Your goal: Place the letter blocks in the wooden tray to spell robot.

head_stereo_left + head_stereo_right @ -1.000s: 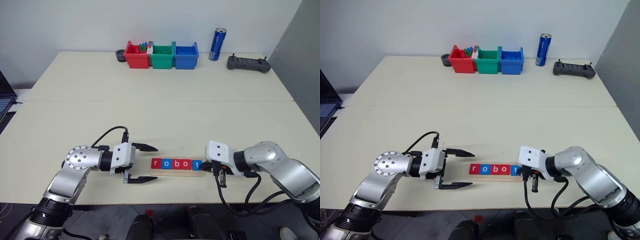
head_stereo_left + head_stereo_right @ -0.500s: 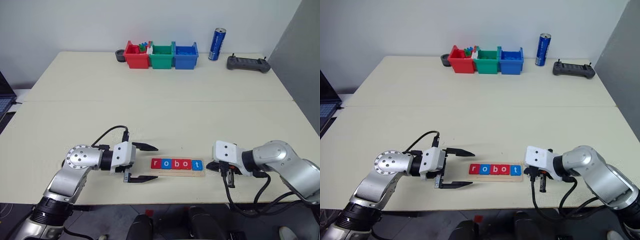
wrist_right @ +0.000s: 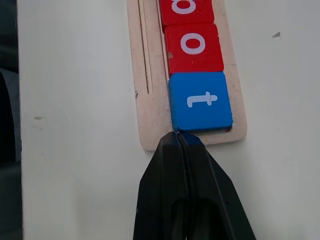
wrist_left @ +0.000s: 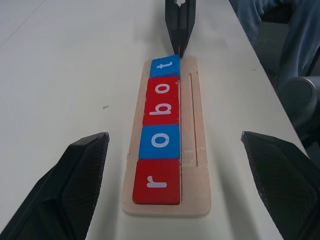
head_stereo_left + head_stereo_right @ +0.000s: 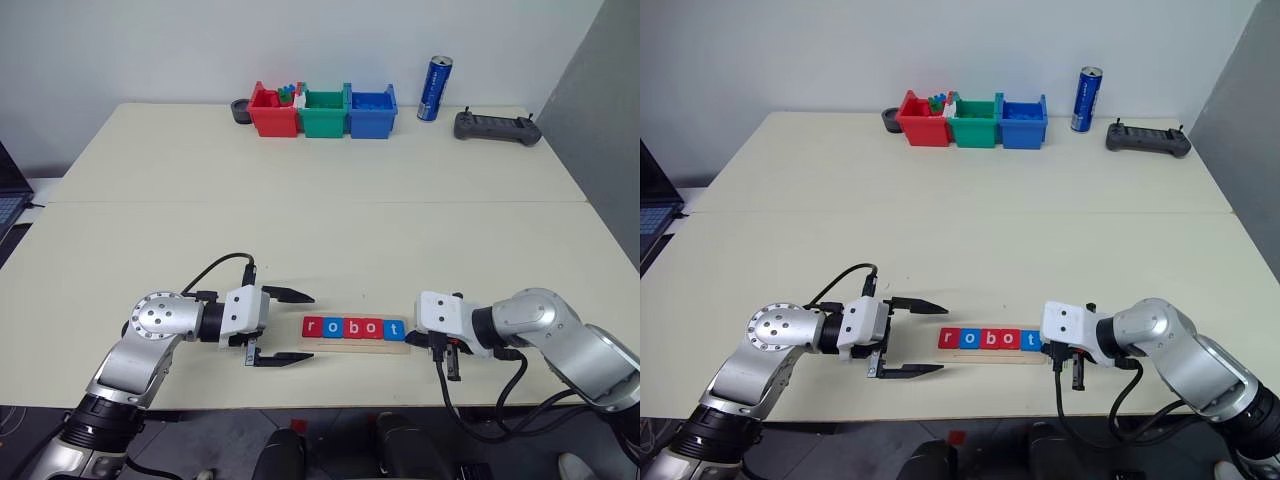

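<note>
Five letter blocks lie in a row in the wooden tray near the table's front edge and read r, o, b, o, t: red, blue, red, red, blue. My left gripper is open, and its two black fingers stand wide apart on either side of the tray's left end, just past the r block. My right gripper is shut with nothing in it. Its tip rests against the outer edge of the t block, at the tray's right end.
Red, green and blue bins stand in a row at the table's far edge. A blue can and a black controller are to their right. The table's front edge runs just below the tray.
My right gripper drew back a little to the right of the t block, then came back to the tray's right end. The left gripper and the blocks have stayed put.
</note>
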You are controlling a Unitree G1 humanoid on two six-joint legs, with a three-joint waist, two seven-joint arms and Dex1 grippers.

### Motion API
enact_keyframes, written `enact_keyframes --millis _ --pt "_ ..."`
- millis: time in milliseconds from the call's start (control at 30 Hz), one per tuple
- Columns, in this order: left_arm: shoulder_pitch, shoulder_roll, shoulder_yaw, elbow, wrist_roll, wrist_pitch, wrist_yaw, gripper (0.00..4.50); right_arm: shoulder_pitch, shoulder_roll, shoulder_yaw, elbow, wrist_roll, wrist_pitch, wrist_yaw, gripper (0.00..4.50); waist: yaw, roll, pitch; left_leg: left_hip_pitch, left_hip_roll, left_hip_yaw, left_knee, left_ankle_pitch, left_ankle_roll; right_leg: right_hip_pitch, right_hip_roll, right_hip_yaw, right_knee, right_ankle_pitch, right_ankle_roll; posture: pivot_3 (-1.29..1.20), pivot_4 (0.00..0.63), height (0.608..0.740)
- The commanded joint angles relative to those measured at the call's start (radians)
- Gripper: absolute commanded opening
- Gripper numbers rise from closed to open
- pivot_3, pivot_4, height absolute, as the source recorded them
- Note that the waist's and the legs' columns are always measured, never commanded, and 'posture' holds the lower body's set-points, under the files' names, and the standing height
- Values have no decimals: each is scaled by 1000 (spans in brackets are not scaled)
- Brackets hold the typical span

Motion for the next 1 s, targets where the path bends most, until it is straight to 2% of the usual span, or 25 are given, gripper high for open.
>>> enact_keyframes --millis 33,667,967,1000 --pt "-4 15 21 -36 -15 9 0 4500 -24 16 3 -13 -9 -14 2 28 0 0 0 0 0 0 0 0 0 0 0 0 0 0 0 0 150 740" --pt "8 5 27 23 -15 -34 -1 4500 -32 9 -35 -39 17 5 24 28 0 0 0 0 0 0 0 0 0 0 0 0 0 0 0 0 150 740" --pt "66 59 108 -64 -23 33 66 4500 64 23 -239 -83 147 -46 20 28 1 0 0 0 0 0 0 0 0 0 0 0 0 0 0 0 150 740" --pt "73 62 117 -80 -25 45 78 4500 86 20 -258 -89 163 -55 26 187 1 0 0 0 0 0 0 0 0 0 0 0 0 0 0 0 150 740"
